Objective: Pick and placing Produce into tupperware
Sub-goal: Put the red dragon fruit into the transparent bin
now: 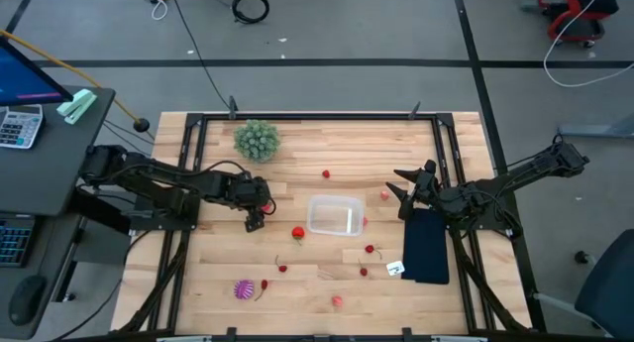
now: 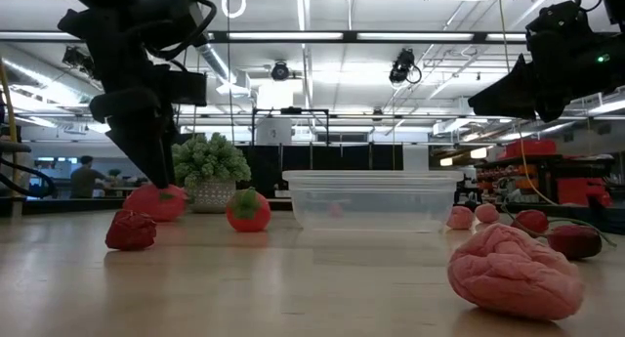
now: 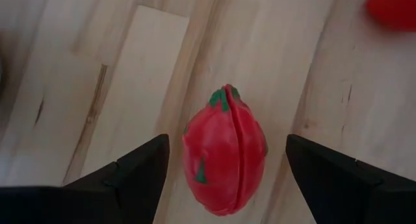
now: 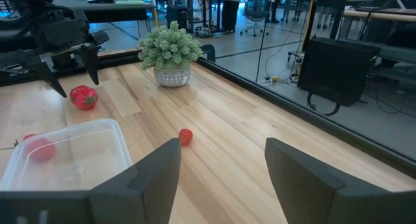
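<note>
My left gripper (image 1: 257,220) (image 3: 227,152) is open and points down at a red toy fruit with green marks (image 3: 226,160) (image 2: 156,201). The fruit lies on its side on the wood, one finger on each side of it with a gap to each. The clear tupperware (image 1: 335,215) (image 4: 65,152) stands mid-table to the right of that gripper. A red tomato-like piece (image 1: 298,234) lies between the two. My right gripper (image 1: 404,188) (image 4: 221,152) is open and hovers right of the tub. Other produce is scattered: a spiky purple piece (image 1: 243,288), a pink one (image 1: 338,301) and a small red one (image 1: 326,173).
A bushy green plant (image 1: 257,140) stands near the far-left corner of the table. A flat dark pad (image 1: 428,245) lies under the right arm. Small red pieces (image 1: 370,250) and a pink one (image 1: 386,194) lie near the tub's right side. A black frame (image 1: 297,115) borders the table.
</note>
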### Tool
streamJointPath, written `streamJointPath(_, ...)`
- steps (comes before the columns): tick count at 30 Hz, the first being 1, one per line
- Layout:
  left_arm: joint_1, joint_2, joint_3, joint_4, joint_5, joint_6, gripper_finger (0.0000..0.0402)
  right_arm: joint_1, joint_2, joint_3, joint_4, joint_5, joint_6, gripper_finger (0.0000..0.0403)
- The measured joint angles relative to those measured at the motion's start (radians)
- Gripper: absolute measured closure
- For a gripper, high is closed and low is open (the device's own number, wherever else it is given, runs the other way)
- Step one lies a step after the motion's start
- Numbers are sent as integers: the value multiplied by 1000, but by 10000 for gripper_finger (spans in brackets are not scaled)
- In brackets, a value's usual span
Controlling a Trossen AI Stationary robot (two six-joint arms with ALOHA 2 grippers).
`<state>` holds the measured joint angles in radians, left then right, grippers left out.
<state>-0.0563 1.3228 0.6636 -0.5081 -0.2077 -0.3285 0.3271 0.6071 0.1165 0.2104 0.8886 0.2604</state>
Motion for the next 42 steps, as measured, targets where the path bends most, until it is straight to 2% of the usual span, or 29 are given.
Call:
streamJointPath(6, 0, 0, -45, 39, 0, -1, 86, 0, 0, 0, 0, 0, 0, 169)
streamJointPath(13, 0, 0, -164, 210, 0, 0, 87, 0, 0, 0, 0, 0, -1, 169)
streamJointPath(19, 1, -2, -219, 288, 1, -4, 89, 0, 0, 0, 0, 0, -1, 169)
streamJointPath(25, 1, -3, -228, 312, 3, -9, 106, 0, 0, 0, 0, 0, -1, 169)
streamJointPath(36, 1, -2, -230, 428, -2, 0, 170, 0, 0, 0, 0, 0, -2, 169)
streamJointPath(42, 1, -2, -230, 470, -1, -1, 156, 0, 0, 0, 0, 0, -2, 169)
